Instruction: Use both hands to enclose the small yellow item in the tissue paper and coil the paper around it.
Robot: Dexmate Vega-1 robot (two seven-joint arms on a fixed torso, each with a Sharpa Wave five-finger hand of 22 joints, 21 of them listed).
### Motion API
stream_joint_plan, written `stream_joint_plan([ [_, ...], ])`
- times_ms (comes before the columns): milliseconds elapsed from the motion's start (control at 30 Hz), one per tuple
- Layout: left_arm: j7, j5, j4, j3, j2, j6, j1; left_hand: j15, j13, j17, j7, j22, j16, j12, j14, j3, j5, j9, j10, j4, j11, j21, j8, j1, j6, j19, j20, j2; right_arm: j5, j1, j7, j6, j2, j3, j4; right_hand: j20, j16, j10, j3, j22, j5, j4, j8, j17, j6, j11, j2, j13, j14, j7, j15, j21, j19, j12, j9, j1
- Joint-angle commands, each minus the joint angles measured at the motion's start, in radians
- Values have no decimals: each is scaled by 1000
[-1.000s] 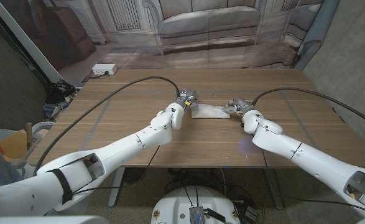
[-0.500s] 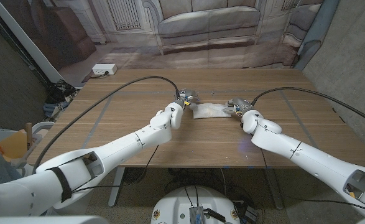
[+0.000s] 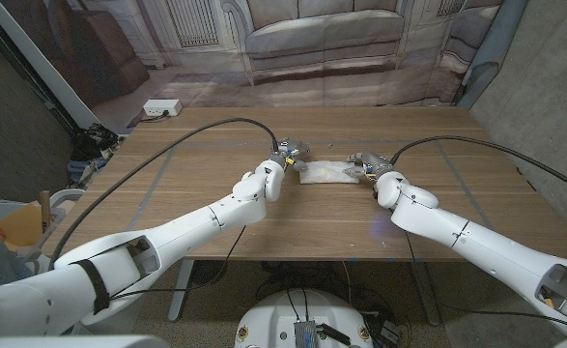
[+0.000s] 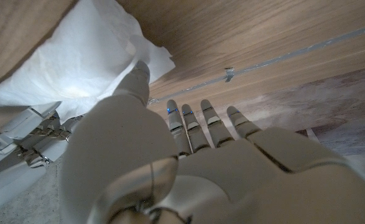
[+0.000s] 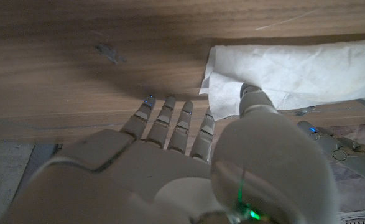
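Tissue paper (image 3: 326, 172), folded flat, is seen on the wooden table (image 3: 167, 208) between the two hands. Its ends are touched by the left hand (image 3: 285, 155) and right hand (image 3: 364, 163), fingers spread; no grasp can be confirmed. Any yellow item in the tissue cannot be made out.

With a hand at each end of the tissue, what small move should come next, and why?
Probably roll the tissue paper over once more. It lies folded into a flat strip, the left hand touching one end and the right hand the other; no yellow item shows in it.
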Motion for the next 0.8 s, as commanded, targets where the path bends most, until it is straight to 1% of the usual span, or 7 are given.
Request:
stream_joint_plan([
  [33,4,22,-19,7,7,18,8,-4,4,4,0,3,-3,2,-29,-6,10,4,-40,2,4,-7,-8,-12,-108,-21,10,-4,23,-22,-25,-2,-9,20,-18,12,1,-13,-3,2,-4,6,-1,4,-83,17,-3,1,-1,54,4,7,7,3,-5,-24],
  [100,5,22,-25,4,9,18,11,2,5,4,-2,3,-3,2,-39,-9,11,4,-52,3,10,-8,-5,-17,-130,-30,12,-7,29,-30,-35,6,-10,28,-20,14,0,-18,-4,2,-3,6,0,4,-116,18,-5,1,-5,74,9,7,7,2,-8,-29],
  [233,9,16,-37,-6,13,17,18,6,5,4,-4,3,-3,2,-51,-14,11,4,-68,9,11,-9,1,-29,-146,-39,18,-8,45,-48,-58,21,-9,49,-27,22,-1,-28,-9,2,-4,13,0,5,-172,31,-5,2,-13,88,14,10,16,1,-11,-48],
  [400,5,10,-46,-13,18,15,22,8,5,6,-7,4,0,6,-59,-25,11,4,-74,25,13,-9,13,-57,-136,-45,19,-6,55,-61,-76,38,-14,65,-35,44,-2,-35,-15,2,-5,21,7,6,-194,36,-5,2,-22,68,20,15,30,2,-15,-68],
  [533,7,5,-53,-21,22,11,26,8,5,7,-5,4,2,8,-67,-42,12,3,-82,39,18,-9,19,-89,-136,-54,33,-14,54,-62,-83,34,-16,66,-42,49,-3,-44,-20,2,-7,24,8,7,-202,42,-9,2,-29,63,23,15,31,-1,-16,-78],
  [700,8,6,-57,-24,24,11,27,17,5,8,4,4,0,7,-83,-56,15,1,-100,51,21,-8,16,-116,-155,-61,44,-21,58,-58,-76,19,-16,62,-47,52,-4,-67,-37,2,-5,30,7,7,-250,47,-28,3,-48,79,32,14,34,-4,-19,-110],
  [800,3,9,-58,-22,26,14,25,27,5,8,6,4,-1,6,-95,-63,17,0,-114,56,29,-9,16,-128,-162,-67,57,-27,61,-54,-72,11,-15,59,-48,52,-4,-81,-45,2,0,33,5,7,-281,51,-37,3,-56,79,36,13,35,-5,-20,-124],
])
